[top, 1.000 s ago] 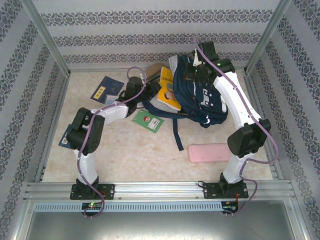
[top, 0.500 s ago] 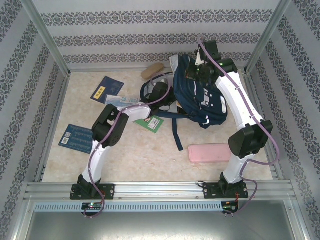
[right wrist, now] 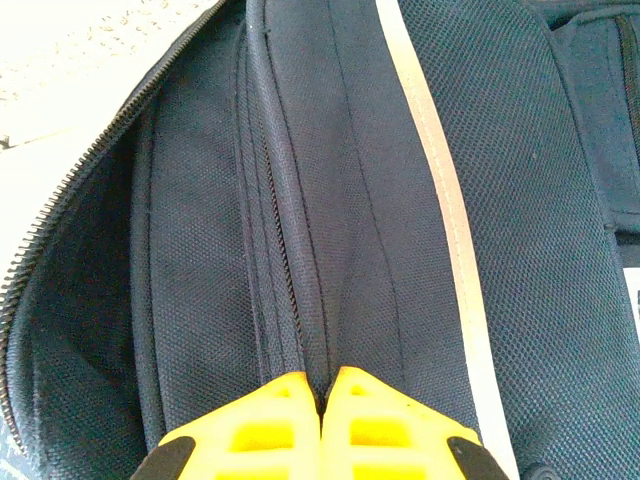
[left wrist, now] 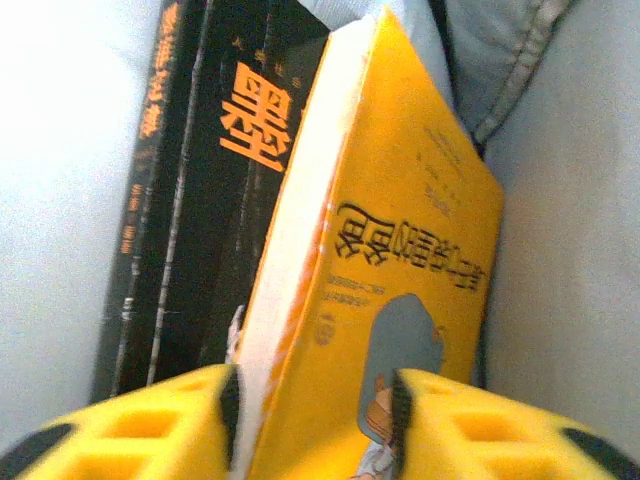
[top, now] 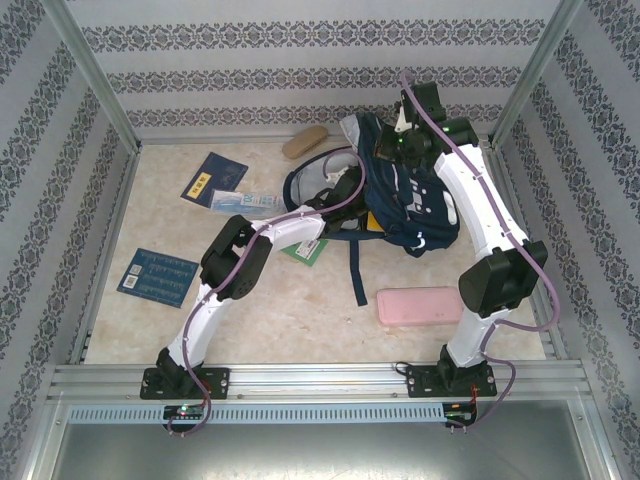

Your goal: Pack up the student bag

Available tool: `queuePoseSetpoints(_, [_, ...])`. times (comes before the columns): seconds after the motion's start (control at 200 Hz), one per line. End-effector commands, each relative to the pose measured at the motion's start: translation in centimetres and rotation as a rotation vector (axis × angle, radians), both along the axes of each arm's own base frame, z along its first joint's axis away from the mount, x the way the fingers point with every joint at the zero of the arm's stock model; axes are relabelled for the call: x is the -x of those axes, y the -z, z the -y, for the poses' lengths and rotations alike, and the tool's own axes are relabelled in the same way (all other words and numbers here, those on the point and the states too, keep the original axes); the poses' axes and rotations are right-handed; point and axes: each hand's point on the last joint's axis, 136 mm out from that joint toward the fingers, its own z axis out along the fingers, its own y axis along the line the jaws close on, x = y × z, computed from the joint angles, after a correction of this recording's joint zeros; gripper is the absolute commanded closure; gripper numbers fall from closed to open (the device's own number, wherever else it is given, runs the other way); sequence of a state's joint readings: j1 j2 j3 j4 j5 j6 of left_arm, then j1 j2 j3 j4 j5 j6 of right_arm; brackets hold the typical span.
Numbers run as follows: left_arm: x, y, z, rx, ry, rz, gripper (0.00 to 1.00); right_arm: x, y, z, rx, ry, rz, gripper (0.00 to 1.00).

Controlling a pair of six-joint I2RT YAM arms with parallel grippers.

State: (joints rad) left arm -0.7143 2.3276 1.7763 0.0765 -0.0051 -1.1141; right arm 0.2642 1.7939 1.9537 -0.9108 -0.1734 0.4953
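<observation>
Bare tabletop (top: 270, 320) lies open along the near edge. A pink case (top: 418, 305) sits before the student bag (top: 405, 205), which lies just right of center by the back wall. The right gripper (right wrist: 322, 395) is pinched together on the bag's zipper seam. The left gripper (left wrist: 315, 382) has its fingers apart, wider than the yellow book (left wrist: 400, 230) between them. A black book (left wrist: 230, 200) behind is half hidden.
</observation>
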Motion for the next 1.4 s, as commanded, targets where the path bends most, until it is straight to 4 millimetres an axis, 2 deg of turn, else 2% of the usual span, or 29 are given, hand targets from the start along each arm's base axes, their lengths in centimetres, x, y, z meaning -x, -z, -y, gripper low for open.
queuePoseSetpoints(0.0, [0.6,-1.0,-2.1,-0.074,-0.013,0.001,0.45,-0.3,-5.2,-0.9,-0.094,-0.025,0.169,1.00])
queuePoseSetpoints(0.095, [0.6,-2.0,-4.1,-0.082,-0.023,0.004,0.43,-0.4,-4.5,-0.8,-0.091,-0.024,0.155,1.00])
queuePoseSetpoints(0.235, [1.0,-4.7,-7.2,-0.077,-0.049,0.019,0.39,-0.5,-2.8,-1.2,-0.096,-0.044,0.118,1.00])
queuePoseSetpoints(0.395, [2.2,-6.7,-11.7,-0.116,-0.070,0.017,0.39,-0.4,-0.3,-2.4,-0.073,-0.100,0.077,1.00])
queuePoseSetpoints(0.47, [3.1,-7.8,-13.8,-0.160,-0.069,0.017,0.39,-0.2,0.9,-3.3,-0.052,-0.130,0.070,0.96])
queuePoseSetpoints(0.549, [4.2,-8.5,-16.7,-0.240,-0.086,0.001,0.39,0.1,2.4,-4.3,-0.028,-0.159,0.059,0.88])
queuePoseSetpoints(0.659, [6.1,-8.8,-21.6,-0.349,-0.133,-0.045,0.35,0.4,4.3,-5.4,-0.008,-0.185,0.037,0.84])
queuePoseSetpoints(0.899, [11.1,-6.8,-32.7,-0.437,-0.299,-0.175,0.35,1.4,9.2,-8.4,-0.012,-0.233,-0.032,0.81])
queuePoseSetpoints(0.919, [11.6,-6.5,-33.6,-0.448,-0.314,-0.190,0.31,1.5,9.6,-8.6,-0.011,-0.237,-0.039,0.81])
queuePoseSetpoints(1.009, [13.7,-5.1,-37.4,-0.500,-0.374,-0.265,0.31,1.8,10.9,-9.8,-0.008,-0.256,-0.065,0.70])
queuePoseSetpoints(1.124, [16.4,-2.8,-41.8,-0.535,-0.458,-0.377,0.29,2.1,11.2,-11.1,-0.024,-0.275,-0.067,0.61])
queuePoseSetpoints(1.349, [20.3,1.1,-48.2,-0.494,-0.637,-0.548,0.28,2.5,9.9,-13.1,-0.042,-0.308,-0.036,0.50])
queuePoseSetpoints(1.379, [20.6,1.6,-48.8,-0.488,-0.659,-0.568,0.28,2.5,9.6,-13.1,-0.042,-0.300,-0.029,0.44])
queuePoseSetpoints(1.399, [20.9,2.0,-49.4,-0.483,-0.679,-0.584,0.28,2.5,9.4,-13.2,-0.044,-0.296,-0.024,0.34])
